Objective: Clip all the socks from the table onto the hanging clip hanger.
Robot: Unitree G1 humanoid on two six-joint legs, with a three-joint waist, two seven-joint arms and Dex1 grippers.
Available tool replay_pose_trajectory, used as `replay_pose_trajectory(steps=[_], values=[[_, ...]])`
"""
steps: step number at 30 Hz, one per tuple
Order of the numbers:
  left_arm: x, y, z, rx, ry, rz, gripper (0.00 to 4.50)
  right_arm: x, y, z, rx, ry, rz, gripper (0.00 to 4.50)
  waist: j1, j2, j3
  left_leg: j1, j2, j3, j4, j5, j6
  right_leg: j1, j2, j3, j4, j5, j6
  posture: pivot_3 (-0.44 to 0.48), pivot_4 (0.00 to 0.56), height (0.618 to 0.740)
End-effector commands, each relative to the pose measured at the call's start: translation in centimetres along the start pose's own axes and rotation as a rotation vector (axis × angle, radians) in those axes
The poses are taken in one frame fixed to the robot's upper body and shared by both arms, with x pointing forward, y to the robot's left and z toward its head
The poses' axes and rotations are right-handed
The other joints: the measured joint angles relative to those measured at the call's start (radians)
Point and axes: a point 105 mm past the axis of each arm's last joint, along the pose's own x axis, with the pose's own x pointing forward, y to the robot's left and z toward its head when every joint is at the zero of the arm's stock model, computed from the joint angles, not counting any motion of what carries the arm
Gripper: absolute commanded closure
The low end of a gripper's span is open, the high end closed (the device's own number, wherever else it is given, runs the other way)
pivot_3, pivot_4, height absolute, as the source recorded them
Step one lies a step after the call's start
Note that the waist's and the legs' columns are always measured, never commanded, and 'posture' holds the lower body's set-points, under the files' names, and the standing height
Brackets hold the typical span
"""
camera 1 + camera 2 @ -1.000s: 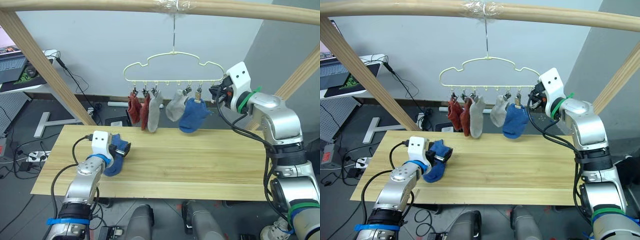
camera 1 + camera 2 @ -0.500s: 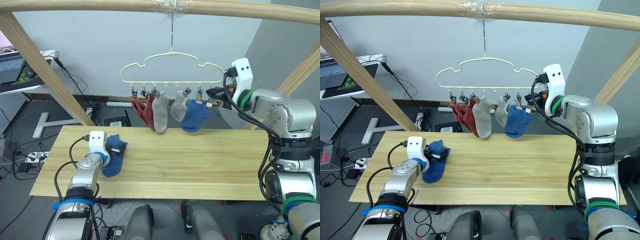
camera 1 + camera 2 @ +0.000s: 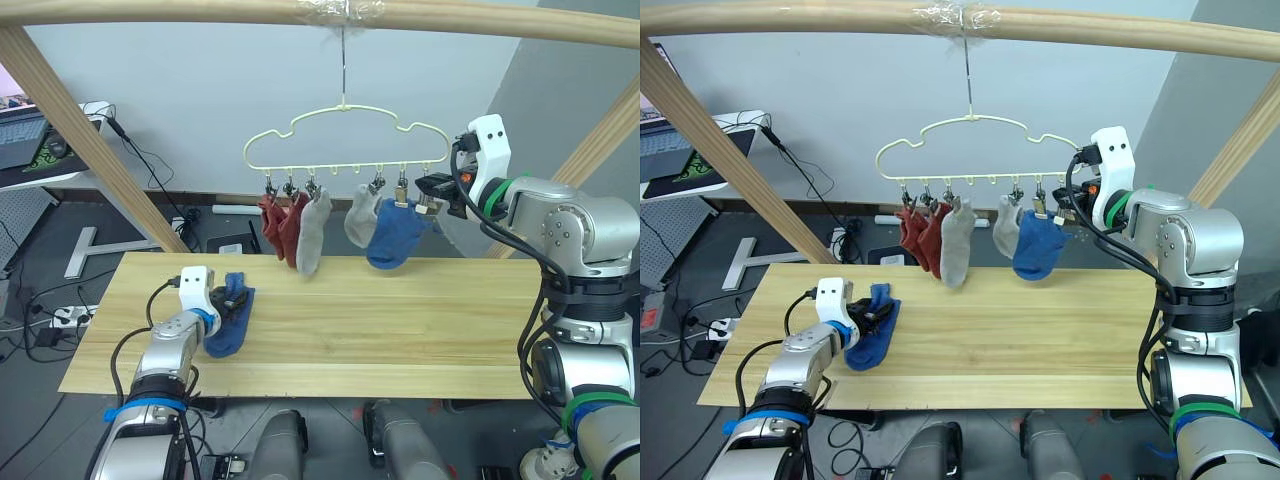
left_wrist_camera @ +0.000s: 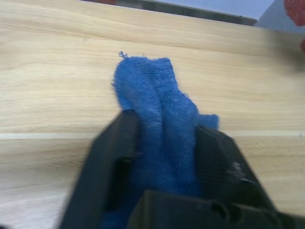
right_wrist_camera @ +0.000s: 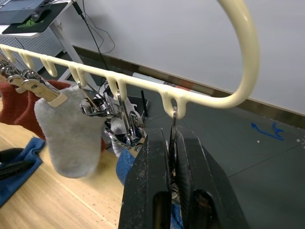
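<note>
Last blue sock (image 3: 228, 314) between left gripper's closing fingers on the table (image 3: 380, 330), five socks already pegged overhead.

Thick wooden pole frame (image 3: 200, 12) above, carrying the clip hanger (image 3: 345, 135) by its hook; right gripper (image 5: 172, 157) pinched shut on the endmost clip (image 5: 174, 143), hung blue sock (image 3: 393, 233) just beside it, then two grey and two red socks (image 3: 278, 222) further along. Desk with laptop (image 3: 22, 140) and floor cables well beyond left gripper.
</note>
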Motion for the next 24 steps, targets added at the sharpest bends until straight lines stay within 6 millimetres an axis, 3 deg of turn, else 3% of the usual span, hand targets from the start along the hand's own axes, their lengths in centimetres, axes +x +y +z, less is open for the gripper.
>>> replay_pose_trajectory(steps=[1,4,8,12,19,24], values=[[-0.2,-0.9,-2.0,-0.010,0.059,-0.016,3.61,-1.0,0.3,2.3,-0.036,-0.078,-0.001,4.50,-0.001,0.000,0.000,0.000,0.000,0.000,0.000,0.000,0.000,0.000,0.000,0.000,0.000,0.000,0.000,-0.084,0.248,0.740],[0.0,-1.9,-0.6,-0.039,0.001,-0.037,4.49,-1.0,0.3,2.4,-0.013,-0.081,0.003,4.50,0.000,0.000,0.000,0.000,0.000,0.000,0.000,0.000,0.000,0.000,0.000,0.000,0.000,0.000,0.000,-0.077,0.240,0.740],[0.3,-4.4,2.4,-0.058,-0.102,-0.110,4.49,-1.0,0.1,2.6,0.057,-0.092,-0.003,4.50,0.002,0.000,0.000,0.000,0.000,0.000,0.000,0.000,0.000,0.000,0.000,0.000,0.000,0.000,0.000,-0.072,0.235,0.740],[-0.8,-10.8,7.0,-0.010,-0.260,-0.367,4.49,-0.9,0.0,2.8,0.197,-0.105,-0.006,4.50,0.001,0.000,0.000,-0.002,0.000,0.000,0.000,0.000,0.000,0.000,0.000,0.000,-0.001,0.000,0.000,-0.070,0.229,0.740],[-4.6,-21.1,14.1,0.157,-0.506,-0.702,4.49,-0.9,0.2,3.1,0.434,-0.108,0.005,4.50,-0.001,0.000,0.000,-0.002,0.000,0.000,-0.001,0.000,0.000,0.000,0.001,0.000,0.000,0.003,-0.004,-0.081,0.211,0.740],[-5.2,-24.5,16.6,0.177,-0.559,-0.761,4.49,-0.8,0.5,3.1,0.480,-0.101,0.005,4.50,-0.005,0.000,0.000,-0.001,-0.002,0.000,0.000,0.000,0.000,0.000,0.001,0.001,-0.001,0.000,0.000,-0.088,0.204,0.740]])
